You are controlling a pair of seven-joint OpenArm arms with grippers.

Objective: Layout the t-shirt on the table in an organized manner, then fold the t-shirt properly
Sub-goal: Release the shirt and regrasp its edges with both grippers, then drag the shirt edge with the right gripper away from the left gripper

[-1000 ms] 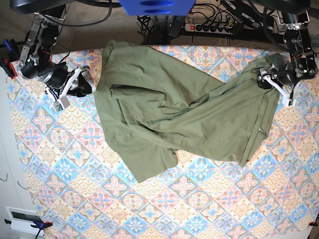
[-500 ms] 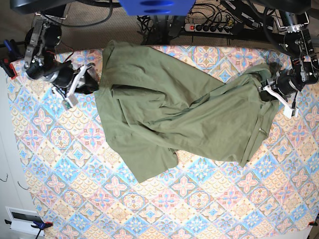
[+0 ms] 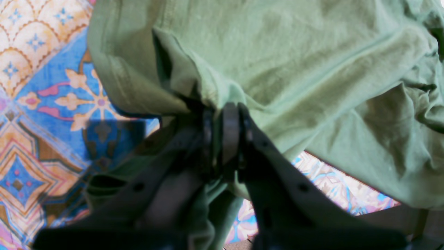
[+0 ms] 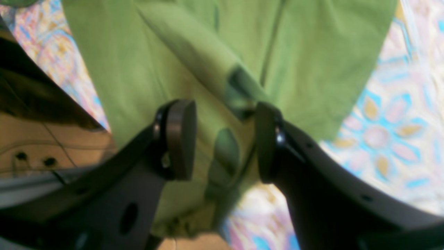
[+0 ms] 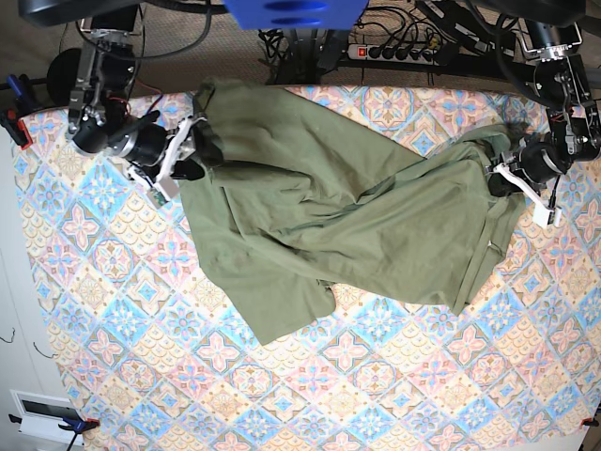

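The t-shirt (image 5: 319,216) lies rumpled across the table (image 5: 113,310). The left gripper (image 3: 222,114) is pinched tight on a fold of its edge, while the right gripper (image 4: 225,139) straddles the opposite edge, jaws apart and gripping nothing.

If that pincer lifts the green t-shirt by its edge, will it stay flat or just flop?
Probably flop: the t-shirt already lies in soft wrinkles and bunches where the left pincer pinches it. It looks thin and light, so it would likely drape and drag over the table rather than slide stiffly.
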